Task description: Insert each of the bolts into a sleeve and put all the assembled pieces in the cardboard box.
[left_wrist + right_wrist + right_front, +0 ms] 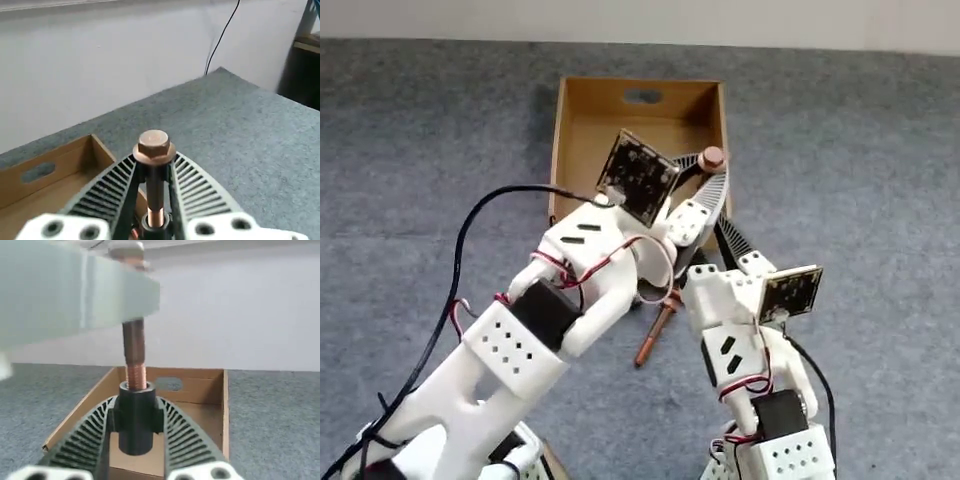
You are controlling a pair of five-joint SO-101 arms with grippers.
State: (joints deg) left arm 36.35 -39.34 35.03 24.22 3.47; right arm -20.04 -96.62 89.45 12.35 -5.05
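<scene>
Right gripper [135, 402] clamps an upright black sleeve [135, 426]; directly above, left gripper [154, 162] pinches a copper bolt [154, 145] below its hex head, threaded end in the sleeve's mouth. Beyond them sits the cardboard box [223, 390]; behind, a second bolt [655, 336] on carpet [870, 150].

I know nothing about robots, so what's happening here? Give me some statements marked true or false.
1. The left end effector grips a copper-coloured hex-head bolt. True.
2. The right end effector holds a white plastic cup. False: it holds a black cylindrical sleeve.
3. The bolt's threaded end meets the sleeve's top opening. True.
4. A second copper bolt lies inside the brown cardboard box. False: it lies on the grey carpet, outside the box.
</scene>
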